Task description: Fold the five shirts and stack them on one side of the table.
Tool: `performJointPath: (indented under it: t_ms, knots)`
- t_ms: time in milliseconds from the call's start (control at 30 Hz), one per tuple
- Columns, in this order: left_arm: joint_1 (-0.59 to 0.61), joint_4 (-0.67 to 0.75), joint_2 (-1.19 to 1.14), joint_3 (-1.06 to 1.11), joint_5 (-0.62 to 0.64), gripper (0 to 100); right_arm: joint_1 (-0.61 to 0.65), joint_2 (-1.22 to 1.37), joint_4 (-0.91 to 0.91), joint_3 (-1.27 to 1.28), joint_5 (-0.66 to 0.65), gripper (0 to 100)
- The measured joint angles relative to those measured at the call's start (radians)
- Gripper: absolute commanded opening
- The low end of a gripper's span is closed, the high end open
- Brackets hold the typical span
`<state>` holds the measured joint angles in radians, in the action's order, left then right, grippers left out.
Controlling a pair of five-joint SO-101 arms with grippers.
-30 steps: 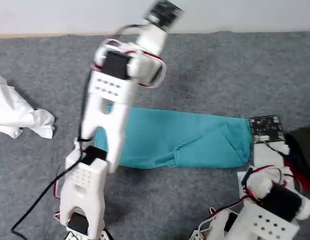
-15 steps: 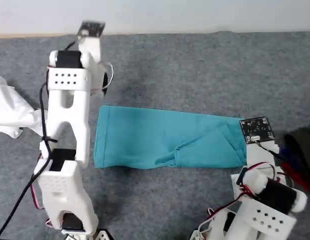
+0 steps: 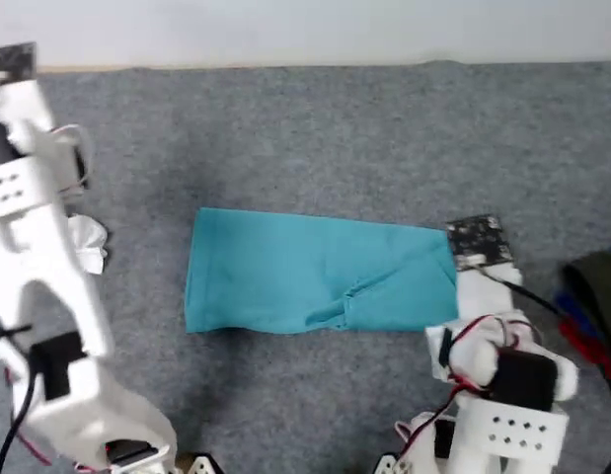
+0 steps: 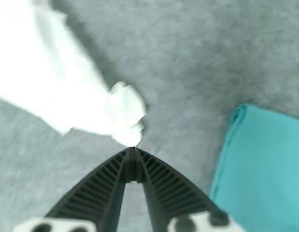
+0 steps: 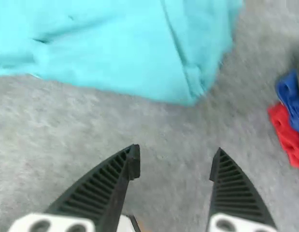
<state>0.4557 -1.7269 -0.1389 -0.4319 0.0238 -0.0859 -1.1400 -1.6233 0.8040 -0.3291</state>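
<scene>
we see our right claw (image 5: 177, 151), tips apart, over the grey table (image 3: 384, 128) just near of the folded teal shirt (image 3: 315, 272) lying mid-table. at the left, our left claw (image 4: 132, 151) is pressed together beside the crumpled white shirt (image 4: 57, 92).

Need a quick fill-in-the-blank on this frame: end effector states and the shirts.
1. The left end effector has its jaws ___.
2. The right end effector, over the gray table beside the teal shirt, has its jaws ___.
3. The crumpled shirt just beyond the left end effector's tip is ___ in colour.

Missing words: shut; open; white.
</scene>
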Motion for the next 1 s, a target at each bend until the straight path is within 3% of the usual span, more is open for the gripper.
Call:
performJointPath:
  t_ms: [67, 367, 467, 667, 1000]
  knots:
    - [0.054, 0.0, 0.068, 0.072, -0.023, 0, 0.084, 0.0, 0.025, -0.002, 0.009, 0.2]
    - [0.305, 0.0, 0.382, 0.367, -0.144, 0, 0.319, 0.259, 0.044, -0.272, 0.029, 1.0]
    - [0.362, 0.0, 0.494, 0.445, -0.172, 0, 0.365, 0.4, 0.026, -0.428, 0.109, 1.0]
    - [0.411, -0.002, 0.667, 0.654, -0.206, 0, 0.488, 0.655, 0.017, -0.672, 0.362, 1.0]
    - [0.42, 0.017, 0.815, 0.919, -0.209, 0, 0.568, 0.904, 0.236, -0.718, 0.485, 0.9]
